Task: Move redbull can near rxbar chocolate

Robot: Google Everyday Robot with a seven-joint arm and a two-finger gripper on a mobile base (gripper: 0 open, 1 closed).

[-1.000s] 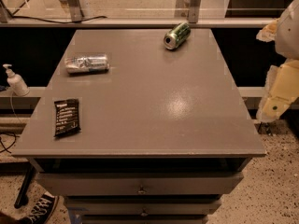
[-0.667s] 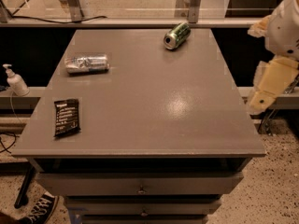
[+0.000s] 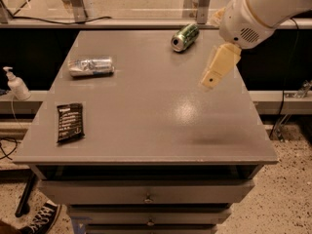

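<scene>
The redbull can (image 3: 91, 66) is a slim silver-grey can lying on its side at the far left of the grey table (image 3: 146, 106). The rxbar chocolate (image 3: 70, 122) is a flat black wrapper with white print lying near the table's front left edge, apart from the can. My gripper (image 3: 214, 72) hangs from the white arm (image 3: 258, 9) above the table's right side, far from both the can and the bar, and holds nothing.
A shiny green can (image 3: 185, 36) lies on its side at the back of the table, right of centre. A white pump bottle (image 3: 17, 84) stands on a ledge left of the table. Drawers (image 3: 146, 194) sit below the front edge.
The arm has swung in from the right edge of the view to above the table's right side. The cans and the bar have not moved.
</scene>
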